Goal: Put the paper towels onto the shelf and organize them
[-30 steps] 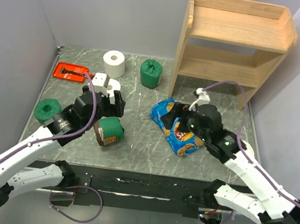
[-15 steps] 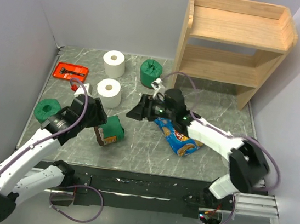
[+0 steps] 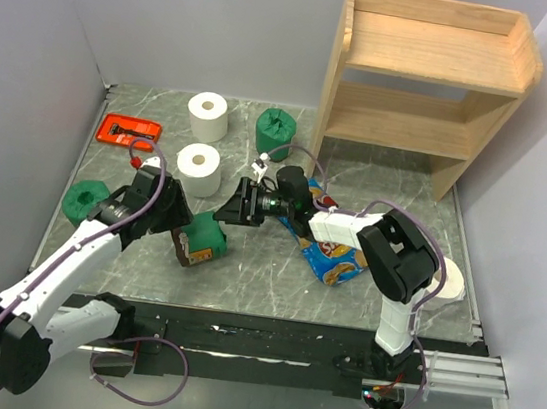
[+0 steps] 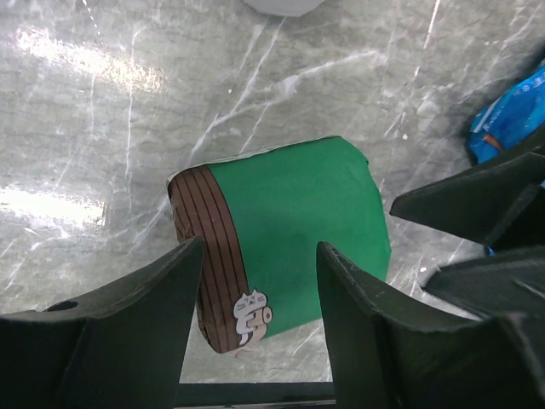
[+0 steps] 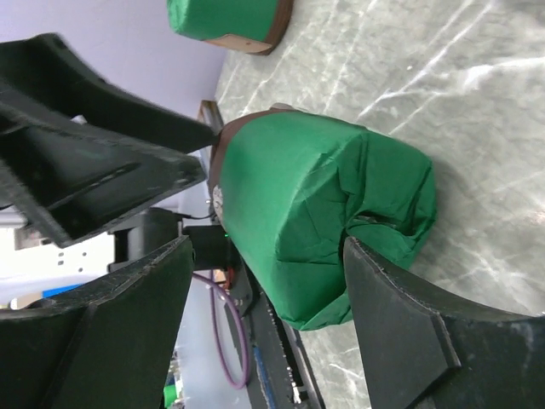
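Green-wrapped paper towel roll [image 4: 294, 213] lies on its side on the marble table [image 3: 274, 280], well apart from the wooden shelf [image 3: 426, 78]. My left gripper [image 4: 260, 249]: jaws parted, tips over the roll's brown base end. My right gripper [image 5: 266, 247]: jaws parted wide, straddling the crumpled green end. Neither clamps it; can't tell whether they touch.

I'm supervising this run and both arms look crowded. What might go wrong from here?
The left gripper and right gripper are both at the same tipped green-wrapped roll; their fingers sit close and may collide.
The roll lies on its side, so an off-centre squeeze may push it away.
The right arm reaches over the blue chip bag and may drag it.
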